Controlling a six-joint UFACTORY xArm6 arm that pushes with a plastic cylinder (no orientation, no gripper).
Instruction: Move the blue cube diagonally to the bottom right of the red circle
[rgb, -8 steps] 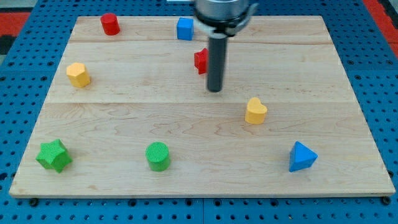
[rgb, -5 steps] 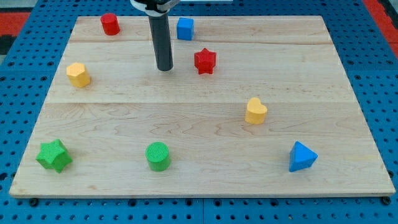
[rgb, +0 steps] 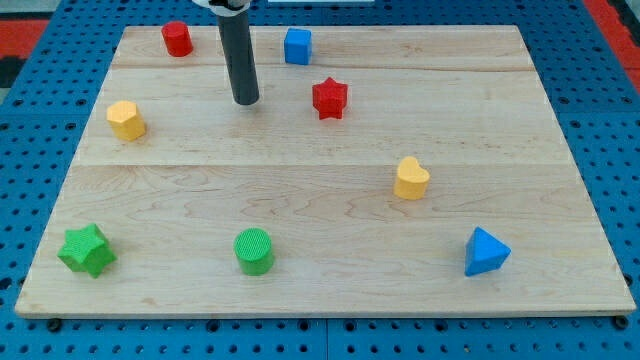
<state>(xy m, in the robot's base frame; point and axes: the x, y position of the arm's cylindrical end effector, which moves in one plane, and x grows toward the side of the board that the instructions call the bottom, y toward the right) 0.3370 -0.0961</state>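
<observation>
Wooden board (rgb: 560, 150): blue cube (rgb: 297, 46) upright, square-on; my tip (rgb: 245, 102) lower-left.

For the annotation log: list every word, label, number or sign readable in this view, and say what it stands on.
None: no readable text anywhere. The wooden board, the blue cube, the red circle, the other coloured blocks and the blue pegboard carry no writing. My tip is a plain dark rod, unmarked.
</observation>
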